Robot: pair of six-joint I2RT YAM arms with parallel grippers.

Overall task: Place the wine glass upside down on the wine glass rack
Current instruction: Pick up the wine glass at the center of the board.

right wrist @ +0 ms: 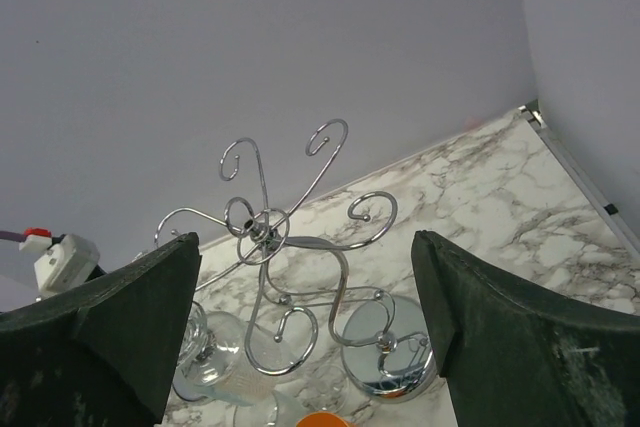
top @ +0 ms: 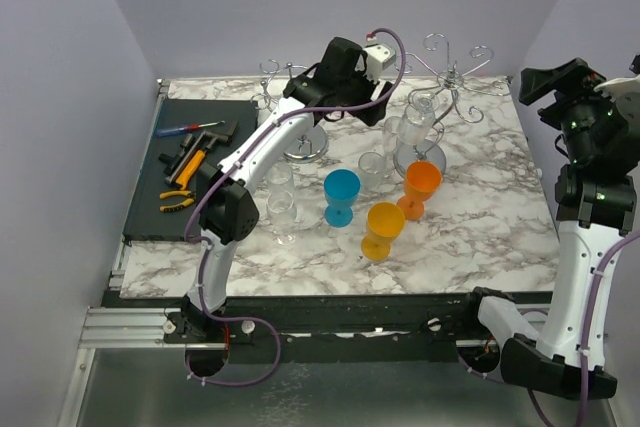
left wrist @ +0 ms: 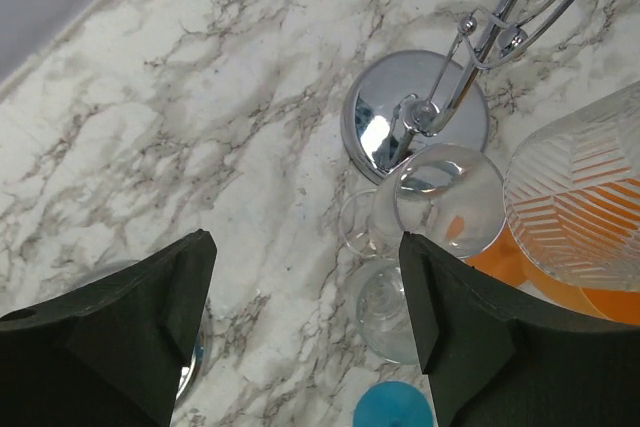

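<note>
The chrome wine glass rack (top: 455, 75) stands at the back right on a round base (left wrist: 415, 112); its scroll arms (right wrist: 265, 232) fill the right wrist view. A clear patterned wine glass (top: 420, 112) hangs upside down from one arm, its foot caught in the wire (right wrist: 205, 347) and its bowl (left wrist: 580, 187) above an orange glass. My right gripper (top: 535, 82) is raised to the right of the rack, open (right wrist: 305, 247) and apart from the glass. My left gripper (top: 345, 107) hovers open (left wrist: 305, 247) over the table left of the rack base, holding nothing.
A second chrome rack (top: 305, 144) stands behind the left arm. Blue (top: 341, 195), orange (top: 421, 187) and yellow (top: 384, 229) glasses stand mid-table, with clear glasses (top: 372, 167) (top: 283, 215) beside them. A black mat with tools (top: 190, 162) lies at the left.
</note>
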